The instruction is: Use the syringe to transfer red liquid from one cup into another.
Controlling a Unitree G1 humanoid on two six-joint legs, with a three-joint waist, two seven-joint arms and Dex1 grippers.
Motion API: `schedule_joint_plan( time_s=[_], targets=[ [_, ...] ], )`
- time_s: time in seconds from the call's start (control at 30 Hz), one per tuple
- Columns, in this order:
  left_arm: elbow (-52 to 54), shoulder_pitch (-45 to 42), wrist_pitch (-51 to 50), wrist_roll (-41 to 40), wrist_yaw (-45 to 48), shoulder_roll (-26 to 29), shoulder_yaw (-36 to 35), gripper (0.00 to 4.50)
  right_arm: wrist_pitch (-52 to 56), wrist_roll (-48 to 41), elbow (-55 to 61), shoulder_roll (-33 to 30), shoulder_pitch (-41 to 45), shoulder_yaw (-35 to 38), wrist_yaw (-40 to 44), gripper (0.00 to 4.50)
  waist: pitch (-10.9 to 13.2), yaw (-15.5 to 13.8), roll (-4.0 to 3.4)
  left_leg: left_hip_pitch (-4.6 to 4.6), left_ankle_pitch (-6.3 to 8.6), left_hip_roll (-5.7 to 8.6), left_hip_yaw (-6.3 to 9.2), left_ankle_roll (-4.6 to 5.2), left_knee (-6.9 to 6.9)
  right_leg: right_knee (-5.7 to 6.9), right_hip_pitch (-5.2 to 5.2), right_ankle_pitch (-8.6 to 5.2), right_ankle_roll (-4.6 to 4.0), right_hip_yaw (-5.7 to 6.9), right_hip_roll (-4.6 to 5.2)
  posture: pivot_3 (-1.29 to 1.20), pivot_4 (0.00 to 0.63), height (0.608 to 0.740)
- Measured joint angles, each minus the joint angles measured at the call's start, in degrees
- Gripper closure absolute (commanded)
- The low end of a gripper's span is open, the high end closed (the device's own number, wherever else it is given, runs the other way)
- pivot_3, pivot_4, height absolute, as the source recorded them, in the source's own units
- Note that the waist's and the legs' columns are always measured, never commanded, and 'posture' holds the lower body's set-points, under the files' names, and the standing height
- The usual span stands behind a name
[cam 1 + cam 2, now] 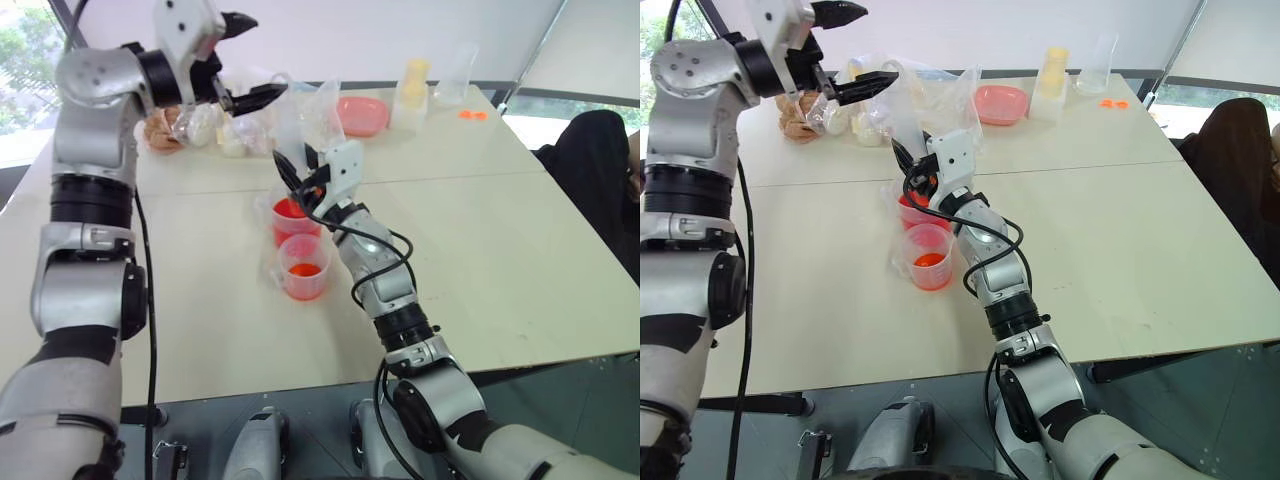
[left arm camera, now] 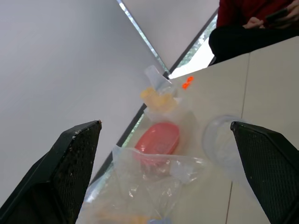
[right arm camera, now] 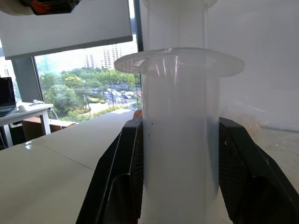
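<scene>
My right gripper is shut on the clear barrel of the syringe, one black finger on each side just under its flange. It holds the syringe upright over the far cup, the one with a deep layer of red liquid. The nozzle is hidden behind the gripper. A second clear cup with a shallow orange-red layer stands just in front, touching the first. My left gripper hangs higher up and to the left, open, with nothing between its fingers.
At the table's back are clear plastic bags with food, a pink bowl, a bottle of yellow stuff, an empty clear cup and small orange bits. A person in dark clothes sits at the right edge.
</scene>
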State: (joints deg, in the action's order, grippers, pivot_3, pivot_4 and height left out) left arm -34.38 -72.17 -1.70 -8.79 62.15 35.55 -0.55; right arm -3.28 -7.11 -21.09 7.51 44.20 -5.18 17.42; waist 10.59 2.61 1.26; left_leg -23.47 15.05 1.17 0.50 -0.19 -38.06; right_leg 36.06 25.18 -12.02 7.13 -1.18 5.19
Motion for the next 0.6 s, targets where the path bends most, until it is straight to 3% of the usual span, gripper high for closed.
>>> schedule_joint_plan(
  time_s=[0.2,0.33,0.6],
  targets=[
    [7.94,8.15,-19.11,-8.08,5.98,6.41,-2.82,0.03,0.00,0.02,1.55,-1.14,1.73,1.20,-1.34,2.95,0.00,0.87,-0.01,0.01,0.00,-0.04,0.06,0.00,0.01,0.05,0.03,0.00,-0.01,-0.02,-0.05,0.00,0.150,0.740],
    [11.46,13.95,-31.71,-15.26,4.26,8.40,-9.28,0.03,0.00,-0.05,2.40,-1.55,1.72,2.02,-2.08,2.95,0.00,1.24,-0.01,0.01,0.00,-0.06,0.10,0.00,0.01,0.05,0.03,0.00,-0.01,-0.02,-0.04,0.00,0.150,0.740],
    [19.92,21.29,-34.79,-18.86,-3.50,7.09,-13.71,0.03,0.49,-2.06,3.47,-1.65,1.75,2.86,-1.73,2.95,0.01,1.17,-0.01,0.01,-0.03,-0.06,0.12,-0.07,0.01,0.06,0.03,0.00,-0.02,-0.02,-0.01,0.00,0.150,0.740]
  ],
)
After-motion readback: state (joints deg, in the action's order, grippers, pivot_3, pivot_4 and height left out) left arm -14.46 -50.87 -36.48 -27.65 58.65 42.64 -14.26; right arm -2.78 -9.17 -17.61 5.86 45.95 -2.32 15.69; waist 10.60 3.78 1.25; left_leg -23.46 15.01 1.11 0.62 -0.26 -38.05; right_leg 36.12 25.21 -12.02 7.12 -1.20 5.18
